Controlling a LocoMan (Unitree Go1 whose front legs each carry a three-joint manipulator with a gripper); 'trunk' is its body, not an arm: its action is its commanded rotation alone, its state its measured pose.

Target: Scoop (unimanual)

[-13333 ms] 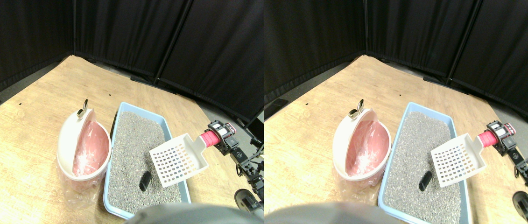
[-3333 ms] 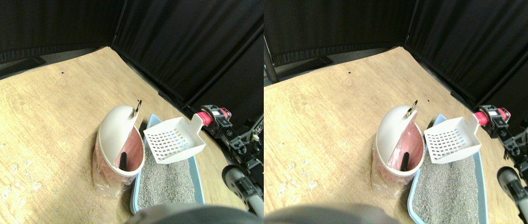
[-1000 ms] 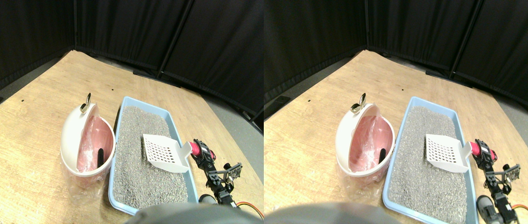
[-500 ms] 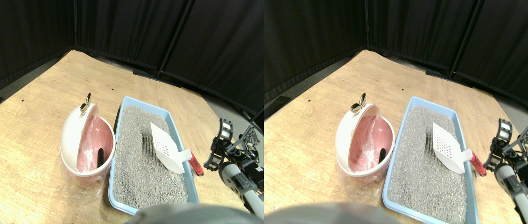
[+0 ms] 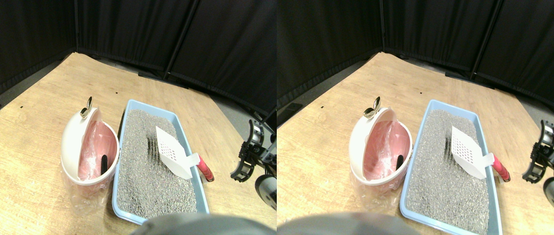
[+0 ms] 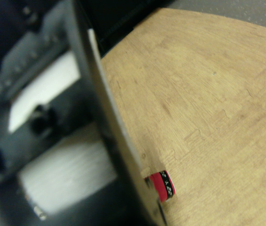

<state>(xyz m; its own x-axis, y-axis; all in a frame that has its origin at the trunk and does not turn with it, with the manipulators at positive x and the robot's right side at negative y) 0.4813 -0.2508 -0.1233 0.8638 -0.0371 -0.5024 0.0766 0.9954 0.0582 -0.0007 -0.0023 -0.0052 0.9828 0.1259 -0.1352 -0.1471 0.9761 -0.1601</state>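
The white slotted plastic scoop [image 5: 173, 152] with its red wrapped handle [image 5: 205, 169] leans on the light-blue litter tray's rim [image 5: 191, 155], while the right gripper [image 5: 250, 159], jaws apart, hangs clear beside it.

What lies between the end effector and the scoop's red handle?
Only bare wooden tabletop between the end effector and the scoop's red handle, seen in the stereo pair view.

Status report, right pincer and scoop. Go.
Right pincer open, clear of the scoop. Scoop resting in litter tray, handle over the rim. Dark lump in bin. No obstruction.
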